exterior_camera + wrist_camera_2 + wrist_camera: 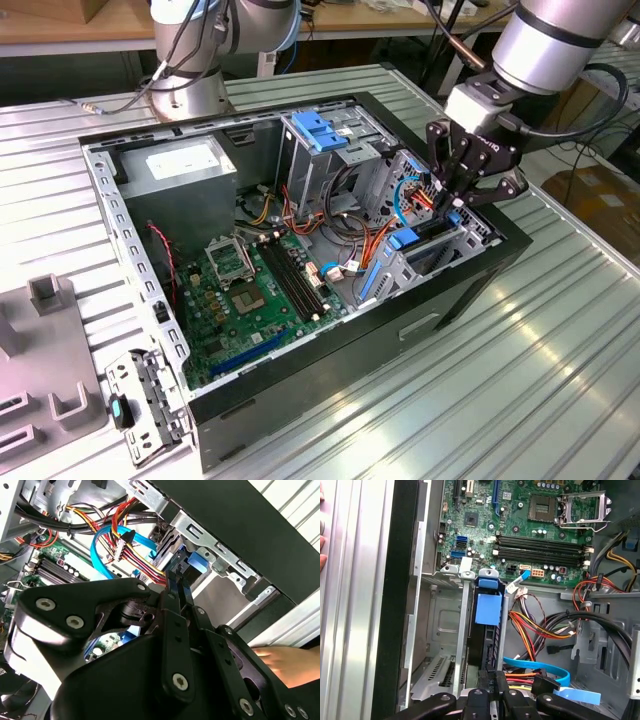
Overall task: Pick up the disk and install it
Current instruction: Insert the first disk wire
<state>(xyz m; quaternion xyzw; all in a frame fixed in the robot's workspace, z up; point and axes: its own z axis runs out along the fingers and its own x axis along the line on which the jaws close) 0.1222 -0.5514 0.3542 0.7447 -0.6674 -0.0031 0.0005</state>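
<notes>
The disk (487, 611) stands on edge in the drive bay at the front corner of the open computer case (470, 290). Its blue rail end faces the motherboard and its dark body runs down the slot. In the exterior view its blue rail (403, 239) shows in the bay, on the exterior view's right. My gripper (455, 205) hangs right over this bay. In both wrist views the black fingers (172, 587) sit close together, and the gripper (494, 680) is shut on the disk's near edge.
Orange, red and blue cables (540, 625) crowd the space beside the bay. The motherboard (245, 290), the power-supply box (185, 170) and a drive cage with a blue latch (318, 130) fill the case. A person's hand (285, 662) rests on the table by the case.
</notes>
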